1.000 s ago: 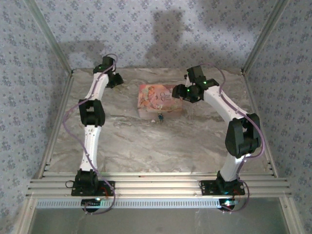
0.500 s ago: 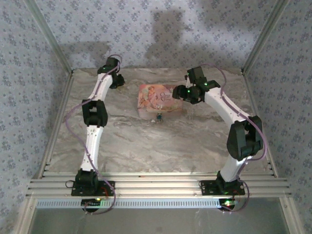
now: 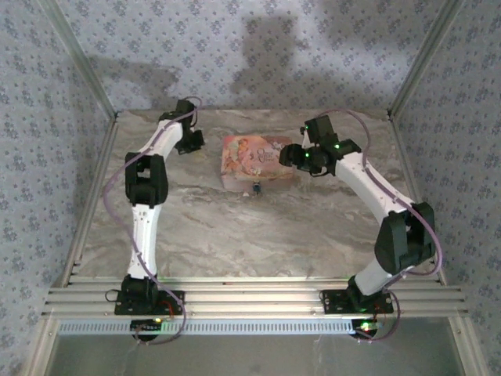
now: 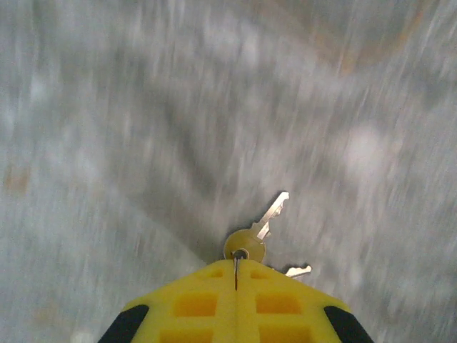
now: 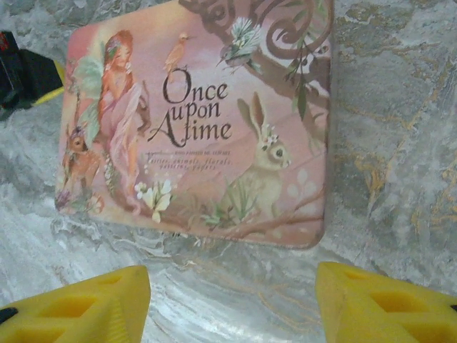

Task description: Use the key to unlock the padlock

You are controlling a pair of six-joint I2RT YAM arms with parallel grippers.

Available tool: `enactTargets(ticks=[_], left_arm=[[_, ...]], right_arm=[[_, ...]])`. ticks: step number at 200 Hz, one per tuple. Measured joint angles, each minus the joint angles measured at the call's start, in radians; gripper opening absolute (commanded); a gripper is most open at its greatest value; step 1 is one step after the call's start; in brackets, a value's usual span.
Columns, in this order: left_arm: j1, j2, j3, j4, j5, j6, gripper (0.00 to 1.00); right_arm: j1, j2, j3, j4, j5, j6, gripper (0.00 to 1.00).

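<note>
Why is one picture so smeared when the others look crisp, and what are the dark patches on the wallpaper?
Left wrist view: motion blur streaks the table, yet the left end effector and the keys it pinches are sharp. Right wrist view: the pink box is crisp, evenly lit. Top external view: those patches on the back wall are soft shadows.

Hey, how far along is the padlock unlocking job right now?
Done: left fingers are shut on a ring of keys. In hand: right fingers hang open by the pink box. Remaining: inserting and turning a key; the small dark item beside the box, maybe the lock, is untouched.
</note>
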Motion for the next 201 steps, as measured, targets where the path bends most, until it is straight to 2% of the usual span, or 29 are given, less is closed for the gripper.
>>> enactTargets(ticks=[35, 81, 119, 143, 173, 201], left_arm=[[0.005, -0.302, -0.432, 0.067, 0.038, 0.008, 0.0], [0.014, -0.777, -0.787, 0.163, 0.159, 0.0, 0.0], [-0.013, -1.073, -0.93, 0.217, 0.246, -0.043, 0.0], [-0.101, -1.213, -0.966, 0.242, 0.252, -0.062, 0.0], [-0.247, -1.369, -1.013, 0.298, 0.19, -0.064, 0.0], [-0.334, -1.463, -1.062, 0.351, 0.083, -0.064, 0.0]], right_arm=[[0.041, -0.111, -0.106, 0.029, -0.005, 0.03, 0.62], [0.116, -0.241, -0.26, 0.101, -0.034, 0.093, 0.62], [0.144, -0.328, -0.34, 0.169, -0.08, 0.164, 0.61], [0.163, -0.359, -0.347, 0.201, -0.111, 0.191, 0.6], [0.212, -0.378, -0.347, 0.283, -0.154, 0.213, 0.59], [0.283, -0.375, -0.346, 0.375, -0.182, 0.233, 0.58]])
